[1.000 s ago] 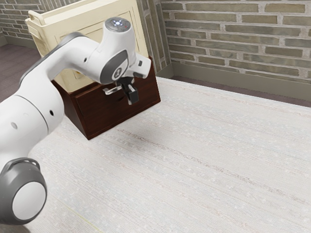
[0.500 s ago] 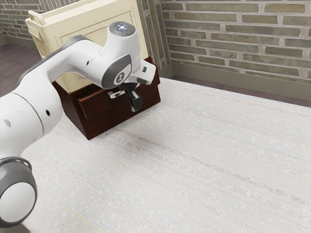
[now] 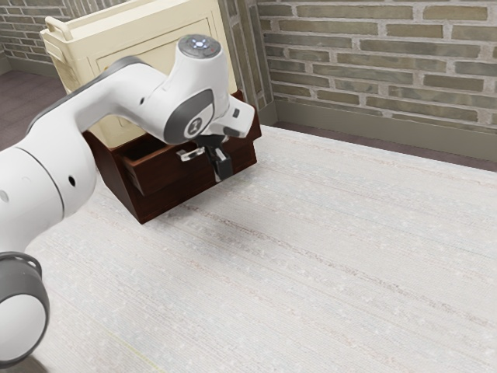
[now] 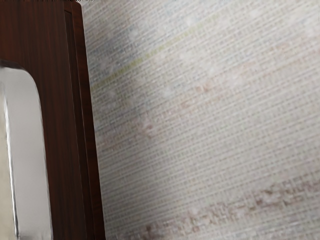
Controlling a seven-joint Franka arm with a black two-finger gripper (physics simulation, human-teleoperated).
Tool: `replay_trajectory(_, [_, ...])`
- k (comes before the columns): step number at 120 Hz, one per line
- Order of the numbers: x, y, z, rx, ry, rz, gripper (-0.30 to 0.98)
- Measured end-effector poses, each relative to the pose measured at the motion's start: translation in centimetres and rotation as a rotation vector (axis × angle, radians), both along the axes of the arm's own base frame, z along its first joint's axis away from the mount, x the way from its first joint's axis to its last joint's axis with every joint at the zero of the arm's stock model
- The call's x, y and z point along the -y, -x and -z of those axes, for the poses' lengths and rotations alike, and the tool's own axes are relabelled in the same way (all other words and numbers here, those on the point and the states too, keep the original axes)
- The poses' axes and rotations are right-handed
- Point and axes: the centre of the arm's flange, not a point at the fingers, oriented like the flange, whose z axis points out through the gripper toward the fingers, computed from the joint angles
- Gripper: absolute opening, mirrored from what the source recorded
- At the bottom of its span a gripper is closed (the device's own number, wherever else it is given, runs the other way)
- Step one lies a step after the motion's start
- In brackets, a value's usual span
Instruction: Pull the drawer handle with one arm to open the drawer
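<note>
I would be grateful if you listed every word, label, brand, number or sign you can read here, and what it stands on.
No text can be read.
Pale mark on the arm's dark cover: too small to read.
Lit marks on the arm's top disc: too small to make out.
I see none on the drawer, handle or cream chest.

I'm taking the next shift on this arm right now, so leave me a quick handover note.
Gripper: at the silver handle; whether it grips the handle, I cannot tell.
Where things are: the handle is on the front of the dark wooden drawer, in the cabinet under the cream container.
Done: the drawer is partly open.
Left: probably more outward pull if a wider opening is wanted; I'd check the hold first.
</note>
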Motion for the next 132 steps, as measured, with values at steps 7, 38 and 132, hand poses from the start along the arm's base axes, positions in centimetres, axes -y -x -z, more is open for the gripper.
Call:
replay_trajectory(7, [0.3, 0.0, 0.0, 0.000, 0.000, 0.003, 0.64])
replay_trajectory(38, [1.9, -0.2, 0.6, -0.006, 0.003, 0.019, 0.69])
replay_trajectory(132, [6.5, 2.0, 0.2, -0.026, 0.012, 0.065, 0.67])
